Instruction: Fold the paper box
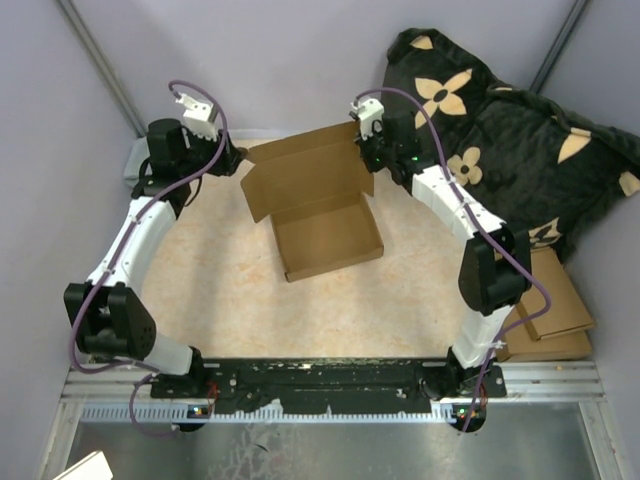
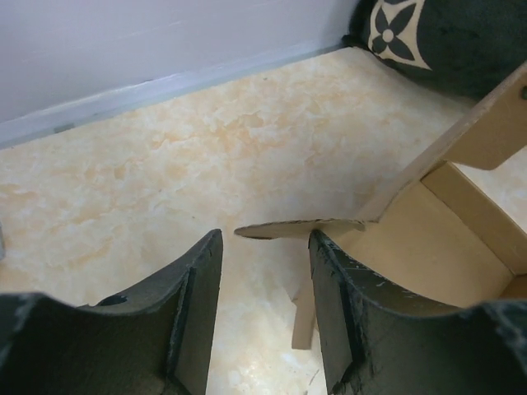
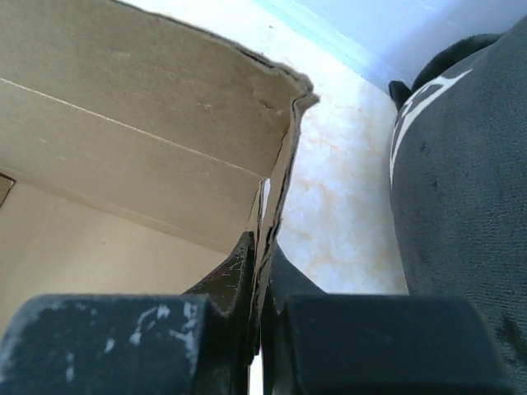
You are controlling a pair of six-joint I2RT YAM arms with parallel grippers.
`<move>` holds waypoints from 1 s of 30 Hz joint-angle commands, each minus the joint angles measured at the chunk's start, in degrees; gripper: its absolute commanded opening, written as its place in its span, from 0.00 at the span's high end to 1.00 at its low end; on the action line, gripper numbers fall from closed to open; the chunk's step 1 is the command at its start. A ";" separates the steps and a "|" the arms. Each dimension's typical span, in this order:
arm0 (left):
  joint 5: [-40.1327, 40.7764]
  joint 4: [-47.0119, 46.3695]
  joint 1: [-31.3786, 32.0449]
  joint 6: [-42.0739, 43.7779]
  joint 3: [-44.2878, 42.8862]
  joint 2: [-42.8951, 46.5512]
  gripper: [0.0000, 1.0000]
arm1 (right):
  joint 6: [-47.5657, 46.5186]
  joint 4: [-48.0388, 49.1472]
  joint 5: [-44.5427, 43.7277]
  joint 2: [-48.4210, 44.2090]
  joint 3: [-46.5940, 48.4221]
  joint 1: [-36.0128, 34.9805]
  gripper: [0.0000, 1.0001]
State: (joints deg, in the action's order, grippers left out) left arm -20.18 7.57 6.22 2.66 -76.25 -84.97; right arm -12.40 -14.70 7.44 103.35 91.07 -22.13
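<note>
Open paper box (image 1: 330, 238) in right gripper (image 3: 260, 267)

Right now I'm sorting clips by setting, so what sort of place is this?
Probably a robot lab work cell, not a home: a left arm and right arm bolted to a metal rail, plain grey walls boxing in the table, and a half-folded paper box.

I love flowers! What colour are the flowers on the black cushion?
Tan flowers on the cushion, clearest in the top view.
</note>
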 commanded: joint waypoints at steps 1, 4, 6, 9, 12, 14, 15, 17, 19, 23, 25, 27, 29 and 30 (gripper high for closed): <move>-1.03 1.76 1.17 0.38 0.37 3.31 0.47 | 0.89 2.23 -0.55 -3.79 4.35 -1.01 1.00; -1.30 3.38 1.54 0.20 0.38 4.24 0.47 | 3.45 0.40 -1.51 -3.59 5.87 -1.33 1.00; -1.66 4.32 2.09 0.15 0.94 4.37 0.47 | 5.38 -1.57 -1.79 -3.07 7.01 -1.34 1.00; -1.60 5.24 3.10 0.51 2.38 3.97 0.48 | 7.52 -2.97 -1.12 -2.67 7.07 -1.36 1.00; -0.24 7.05 3.68 0.71 2.32 2.74 0.48 | 8.97 -2.06 -0.23 -3.35 5.01 -1.37 1.00; 0.82 8.37 4.16 1.00 1.82 1.83 0.48 | 9.50 -1.69 -0.18 -3.97 4.09 -1.42 1.00; 1.78 8.87 4.42 1.28 1.50 1.48 0.48 | 9.58 -1.73 -0.23 -4.16 3.88 -1.42 1.00; 5.05 9.80 5.03 1.97 0.70 0.86 0.48 | 9.36 -1.60 -0.13 -4.65 3.17 -1.41 1.00; 7.58 10.40 5.38 2.44 -0.02 0.52 0.48 | 9.11 -1.16 -0.12 -5.23 2.30 -1.35 1.00; 12.54 10.62 5.57 2.93 -0.89 0.96 0.47 | 8.81 -1.53 -0.45 -5.58 1.62 -1.42 0.99; 14.59 10.50 5.57 3.32 -0.92 1.43 0.47 | 8.60 -1.81 -0.58 -5.60 1.46 -1.42 0.99; 16.00 10.49 5.56 3.44 -0.76 1.91 0.46 | 8.51 -1.81 -0.52 -5.70 1.12 -1.41 0.99; 16.26 10.17 5.55 3.57 -0.14 2.44 0.46 | 8.45 -1.82 -0.50 -5.70 0.84 -1.42 0.99; 15.89 9.96 5.56 3.67 0.28 2.71 0.46 | 8.37 -1.90 -0.50 -5.75 0.74 -1.38 0.99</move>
State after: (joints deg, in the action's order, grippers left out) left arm -7.05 18.06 11.53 5.04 -75.05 -84.31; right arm -4.29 -19.25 6.79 101.80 91.53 -23.16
